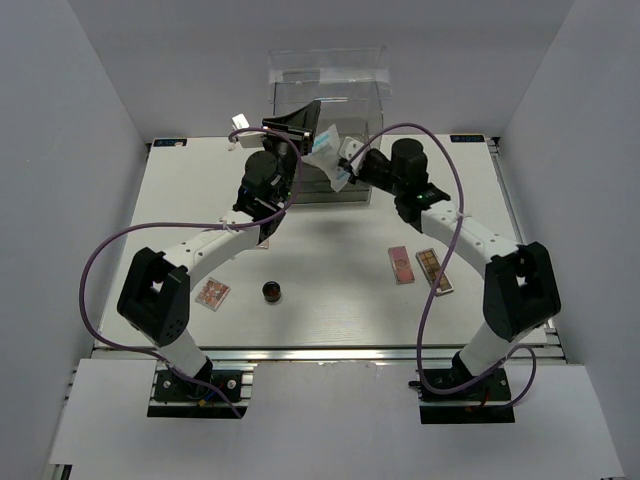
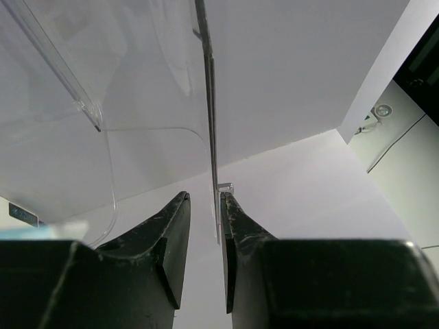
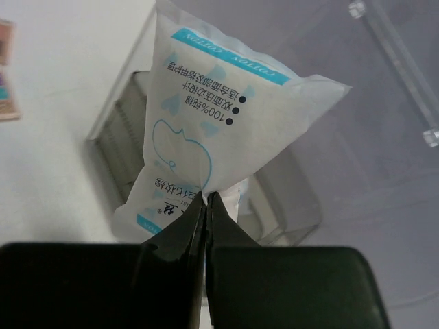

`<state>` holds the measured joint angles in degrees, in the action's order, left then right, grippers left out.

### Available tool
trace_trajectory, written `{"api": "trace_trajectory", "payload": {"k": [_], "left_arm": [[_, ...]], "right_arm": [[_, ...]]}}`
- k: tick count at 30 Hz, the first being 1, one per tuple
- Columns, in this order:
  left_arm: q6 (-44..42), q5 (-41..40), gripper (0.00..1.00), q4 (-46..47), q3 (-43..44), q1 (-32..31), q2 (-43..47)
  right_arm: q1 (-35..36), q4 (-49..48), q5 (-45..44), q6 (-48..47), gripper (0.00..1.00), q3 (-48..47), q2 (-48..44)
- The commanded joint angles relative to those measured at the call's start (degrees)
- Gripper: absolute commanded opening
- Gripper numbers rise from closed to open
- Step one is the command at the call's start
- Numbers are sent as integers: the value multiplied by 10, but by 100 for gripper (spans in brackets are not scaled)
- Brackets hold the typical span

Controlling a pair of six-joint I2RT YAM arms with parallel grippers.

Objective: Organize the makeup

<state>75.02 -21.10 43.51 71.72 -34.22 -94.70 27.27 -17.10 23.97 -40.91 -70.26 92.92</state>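
Note:
My right gripper is shut on the lower part of the white-blue crinkly packet and holds it over an open clear compartment of the acrylic drawer box. In the top view the packet hangs at the box's front, by my right gripper. My left gripper is slightly open, its jaws either side of a thin clear acrylic panel that lies against the right finger. In the top view my left gripper is at the box's front left. The small dark jar and four palettes lie on the table.
The white table is walled by white panels on three sides. Purple cables loop from both arms over the table. A ribbed clear tray lies under the packet. A palette's edge shows at the left of the right wrist view.

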Motion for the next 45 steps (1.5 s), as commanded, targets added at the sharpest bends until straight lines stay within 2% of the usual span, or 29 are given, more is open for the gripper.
{"api": "trace_trajectory", "payload": {"k": [1,6,13,15,16,18,19,22,26,28,30,31,32,33,34,35,39,45], "left_arm": [[3,3,36,-1,21,4,28],[3,4,36,-1,25,4,24],[6,7,36,1,27,4,20],[7,8,36,1,27,4,18],[9,9,36,2,27,4,17],[10,10,36,2,26,5,16],[11,10,36,3,26,5,16],[11,9,36,4,24,4,17],[12,8,36,3,22,5,19],[11,8,36,4,22,5,19],[13,9,36,4,21,5,17],[14,8,36,5,21,6,16],[14,9,36,6,20,5,15],[14,9,36,6,19,5,15],[14,8,36,7,18,6,16],[14,8,36,8,15,5,17],[19,11,36,8,7,5,18],[23,13,36,7,7,5,10]], "right_arm": [[13,-128,-109,-23,0,-53,25],[15,-173,-196,-45,0,-111,79],[16,-199,-224,-115,0,-139,125],[16,-194,-225,-137,9,-142,139],[16,-183,-226,-146,21,-148,144],[16,-174,-225,-148,35,-153,153],[16,-168,-222,-149,48,-154,154],[16,-146,-212,-147,65,-155,154],[15,-122,-189,-122,70,-153,132],[13,-90,-170,-95,70,-148,114],[4,-54,-109,-74,66,-135,75],[-3,-6,-69,-59,55,-130,57],[-24,17,27,-48,47,-120,26],[-32,35,71,-31,36,-121,17],[-38,54,98,13,12,-123,9],[-40,55,98,32,0,-124,2],[-42,9,25,64,0,-112,-18],[-41,-30,2,-43,0,-89,-33]]}}
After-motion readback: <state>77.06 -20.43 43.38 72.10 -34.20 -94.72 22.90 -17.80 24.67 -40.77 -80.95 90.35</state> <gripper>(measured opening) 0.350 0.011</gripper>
